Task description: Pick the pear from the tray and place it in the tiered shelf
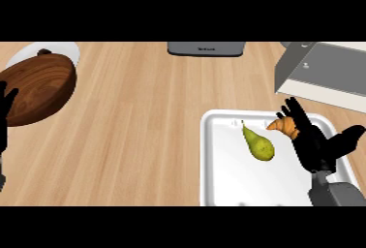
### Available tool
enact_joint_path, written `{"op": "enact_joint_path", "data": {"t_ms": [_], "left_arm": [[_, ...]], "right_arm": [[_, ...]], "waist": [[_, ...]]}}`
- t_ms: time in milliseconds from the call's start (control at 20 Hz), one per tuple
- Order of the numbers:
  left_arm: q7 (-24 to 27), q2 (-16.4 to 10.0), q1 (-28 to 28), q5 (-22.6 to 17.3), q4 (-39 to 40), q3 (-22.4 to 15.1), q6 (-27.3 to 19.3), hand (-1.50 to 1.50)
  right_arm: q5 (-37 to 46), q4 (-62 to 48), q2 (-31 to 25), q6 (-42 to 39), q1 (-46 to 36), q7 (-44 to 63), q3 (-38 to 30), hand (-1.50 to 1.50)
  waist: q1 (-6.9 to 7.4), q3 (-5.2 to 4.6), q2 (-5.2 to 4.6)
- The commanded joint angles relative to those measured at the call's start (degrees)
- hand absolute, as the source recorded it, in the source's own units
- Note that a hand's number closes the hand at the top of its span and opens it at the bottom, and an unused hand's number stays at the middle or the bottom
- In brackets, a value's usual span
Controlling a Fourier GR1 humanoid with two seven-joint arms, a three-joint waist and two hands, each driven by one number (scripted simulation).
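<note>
At about four o'clock on the pale wood-grain counter (143,126), the pear (259,144) is lying untouched in the tray (214,164), so the pick is not yet made and the carry to the tiered shelf (322,72) at two o'clock is all to come. The right hand (314,145) is hovering at the pear's three o'clock, fingers spread wide and holding nothing, beside a ridged orange pastry (282,127). The left hand (7,104) is resting open at nine o'clock. The pear is showing smooth yellow-green skin and a teardrop shape; the tray is looking glossy white, round-cornered and rimmed; the shelf is presenting flat, pale, angular panels.
</note>
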State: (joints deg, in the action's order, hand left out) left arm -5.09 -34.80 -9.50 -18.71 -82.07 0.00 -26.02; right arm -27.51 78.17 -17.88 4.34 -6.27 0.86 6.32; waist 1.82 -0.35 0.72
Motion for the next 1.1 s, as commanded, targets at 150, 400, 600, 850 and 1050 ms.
{"op": "enact_joint_path", "data": {"t_ms": [150,400,600,850,1050], "left_arm": [[1.0,0.3,3.6,-1.7,1.0,-3.8,10.7,0.0],[0.2,3.0,5.8,-1.5,1.7,-8.2,12.6,0.0],[1.3,2.4,7.8,-3.3,1.8,-6.9,16.6,0.0],[3.4,4.5,11.4,-2.1,1.0,-7.1,16.7,0.0],[3.0,3.6,10.7,-2.0,1.5,-6.3,16.6,0.0]], "right_arm": [[9.4,-0.7,2.3,0.8,-14.1,2.9,8.7,1.5],[30.9,-5.9,-8.7,17.9,-15.4,8.7,10.6,1.5],[38.8,0.1,5.7,25.8,-15.3,19.1,23.3,-1.5],[48.8,5.9,2.0,22.7,-17.9,36.4,28.0,-1.5],[55.7,7.9,-4.8,12.9,-22.9,49.0,31.3,-1.5]], "waist": [[0.5,0.24,-0.95],[-0.77,-0.39,-0.68],[-1.3,0.19,-0.4],[-1.96,0.2,-0.25],[-2.33,0.07,0.14]]}}
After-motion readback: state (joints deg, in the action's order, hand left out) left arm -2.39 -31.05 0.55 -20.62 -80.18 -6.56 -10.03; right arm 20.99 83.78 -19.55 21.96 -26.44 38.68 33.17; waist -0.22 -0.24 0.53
